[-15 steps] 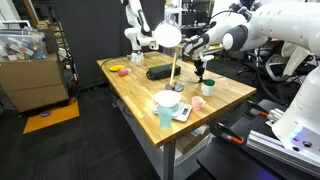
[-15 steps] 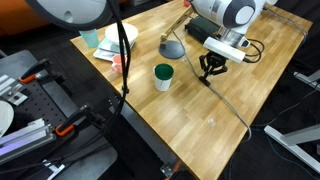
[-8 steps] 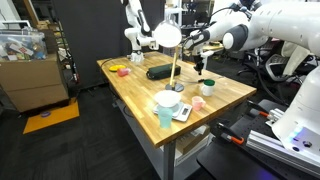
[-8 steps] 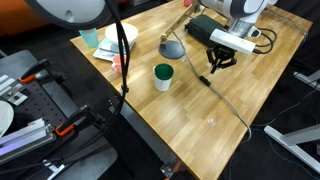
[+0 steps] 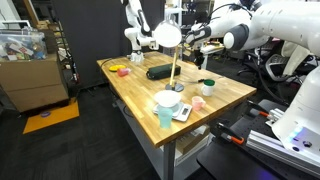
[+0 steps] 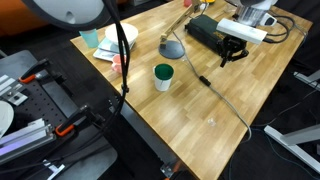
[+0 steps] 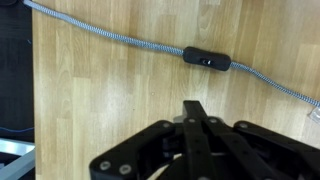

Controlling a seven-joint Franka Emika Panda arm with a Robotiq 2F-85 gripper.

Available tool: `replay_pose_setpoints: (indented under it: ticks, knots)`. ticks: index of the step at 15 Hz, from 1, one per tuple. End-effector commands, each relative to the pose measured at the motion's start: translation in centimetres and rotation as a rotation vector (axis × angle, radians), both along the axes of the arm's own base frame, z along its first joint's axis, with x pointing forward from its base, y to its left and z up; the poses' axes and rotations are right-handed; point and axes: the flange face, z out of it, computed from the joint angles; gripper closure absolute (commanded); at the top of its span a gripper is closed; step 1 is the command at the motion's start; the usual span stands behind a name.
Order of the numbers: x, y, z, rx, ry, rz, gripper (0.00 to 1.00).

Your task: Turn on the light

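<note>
The lamp has a round dome head point(image 5: 167, 35) on a thin brass stem point(image 5: 175, 64). In an exterior view its head point(image 6: 70, 10) fills the top left and its grey base point(image 6: 172, 47) stands on the wooden table. A braided cord runs from the base to a black inline switch point(image 6: 205, 82), which also shows in the wrist view point(image 7: 207, 60). My gripper point(image 6: 227, 60) hangs shut and empty above the table, up and away from the switch. It also shows in an exterior view point(image 5: 203, 58) and the wrist view point(image 7: 194, 106). I cannot tell whether the lamp is lit.
A white cup with a green top point(image 6: 163, 75) stands beside the lamp base. A white bowl point(image 5: 168, 99), a blue cup point(image 5: 165, 116) and a dark green case point(image 5: 160, 71) are on the table point(image 6: 200, 120). Another arm point(image 5: 135, 25) stands behind it. Racks and cables surround it.
My gripper has risen from just above the cord switch and moved away from it, staying shut. The lamp and the cups have not moved.
</note>
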Motion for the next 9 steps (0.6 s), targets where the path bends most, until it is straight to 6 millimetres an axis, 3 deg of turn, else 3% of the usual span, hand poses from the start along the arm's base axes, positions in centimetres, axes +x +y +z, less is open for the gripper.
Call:
replay_pose_setpoints:
  ticks: [1,3,4,5,9]
  knots:
    - [0.1,-0.7,2.0,-0.023,-0.024,-0.08,1.0]
    - [0.1,-0.8,3.3,-0.029,-0.047,-0.124,1.0]
    - [0.3,-0.9,4.0,-0.019,-0.044,-0.149,0.74]
    - [0.4,-0.7,3.2,-0.029,-0.051,-0.107,0.98]
    - [0.5,-0.8,3.7,-0.032,-0.056,-0.133,0.74]
